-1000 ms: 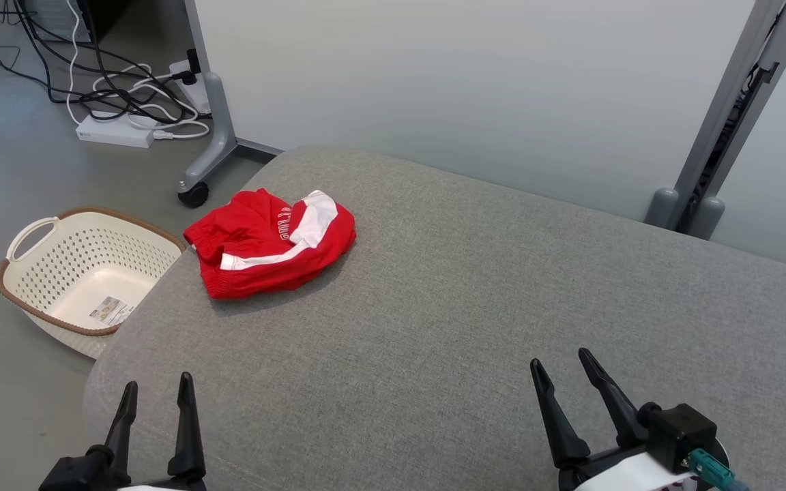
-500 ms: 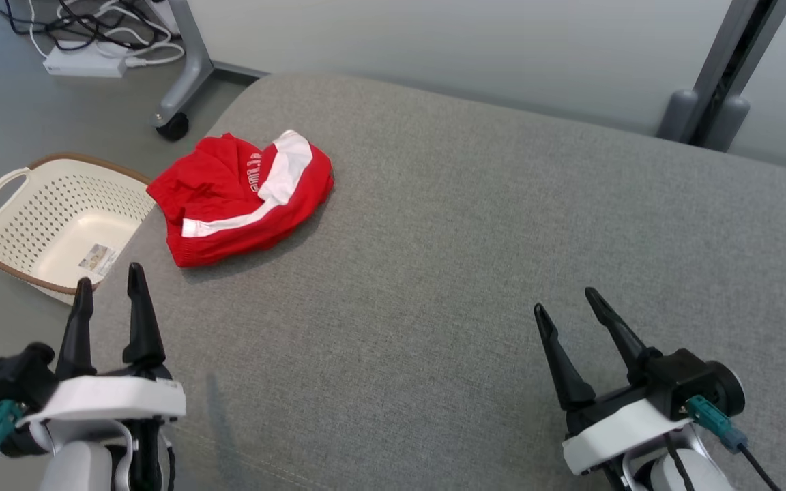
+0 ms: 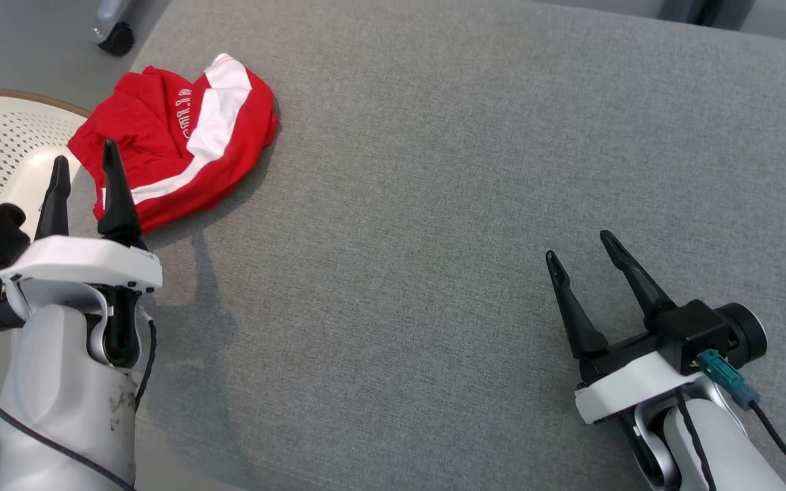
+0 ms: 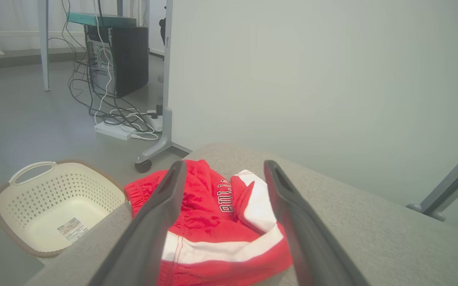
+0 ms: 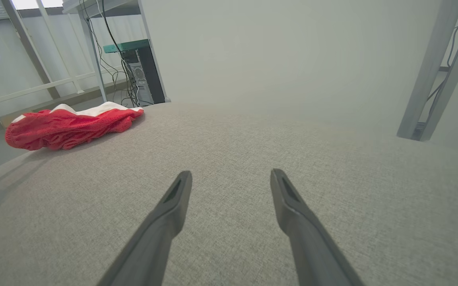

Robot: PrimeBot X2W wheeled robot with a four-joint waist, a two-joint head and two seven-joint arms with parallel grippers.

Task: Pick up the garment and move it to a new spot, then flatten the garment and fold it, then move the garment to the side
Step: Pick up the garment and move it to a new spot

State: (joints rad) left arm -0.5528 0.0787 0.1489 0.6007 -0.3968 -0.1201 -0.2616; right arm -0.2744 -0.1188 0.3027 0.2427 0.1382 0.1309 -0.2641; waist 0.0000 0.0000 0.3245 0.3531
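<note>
Garment (image 3: 175, 129) at cushion (image 3: 434, 170) edge, left fingers (image 3: 117, 198) wide near it, right fingers (image 3: 574, 314) wide over bare cushion

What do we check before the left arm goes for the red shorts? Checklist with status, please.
1. Left gripper open and empty: ok. The fingers are apart with nothing between them.
2. Left gripper aimed at the shorts: ok. The left wrist view shows them straight ahead between the fingers.
3. Gap between fingertips and fabric: cannot tell. In the head view one finger overlaps the shorts.
4. Shorts free to lift: ok. They lie crumpled at the left edge of the cushion, with nothing on top.
5. Basket out of the way: ok. It sits on the floor beside the cushion.
6. Right gripper clear: ok. It is open over bare cushion, far from the shorts.
</note>
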